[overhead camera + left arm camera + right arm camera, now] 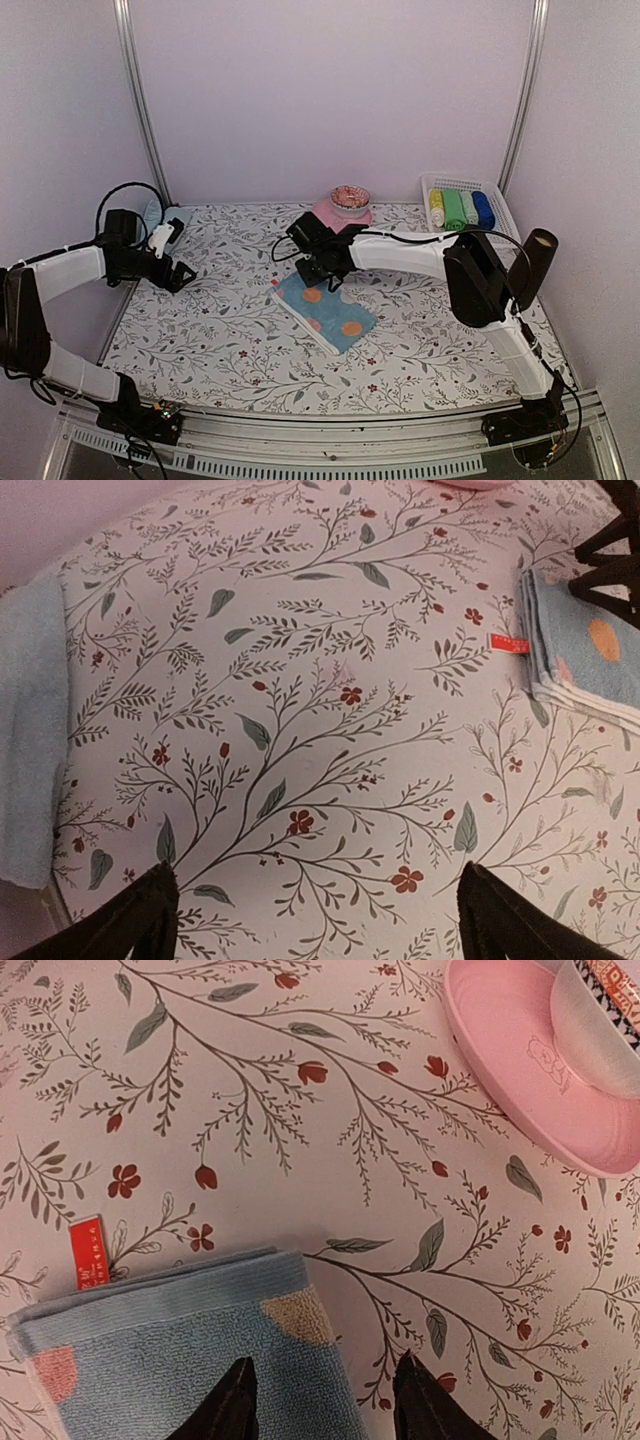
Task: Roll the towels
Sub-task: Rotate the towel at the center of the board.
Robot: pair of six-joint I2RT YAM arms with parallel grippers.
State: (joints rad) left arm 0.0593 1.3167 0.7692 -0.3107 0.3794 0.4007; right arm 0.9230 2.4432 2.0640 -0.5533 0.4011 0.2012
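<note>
A folded blue towel (327, 312) with orange dots lies flat mid-table; its left corner (170, 1355) carries a red tag (87, 1250). My right gripper (322, 270) hovers over the towel's far corner, open (325, 1405). One finger is above the cloth and the other above the table, and they grip nothing. A second, pale blue towel (166, 215) lies at the far left edge (30, 730). My left gripper (180, 275) stands wide open (320, 925) over bare tablecloth between the two towels, with the folded towel (590, 650) to its right.
A pink plate (510, 1060) with a bowl (349, 196) on it stands just beyond the right gripper. A white basket (500, 200) at the back right holds several rolled cloths in yellow, green and blue. A dark tube (535, 265) stands at the right edge.
</note>
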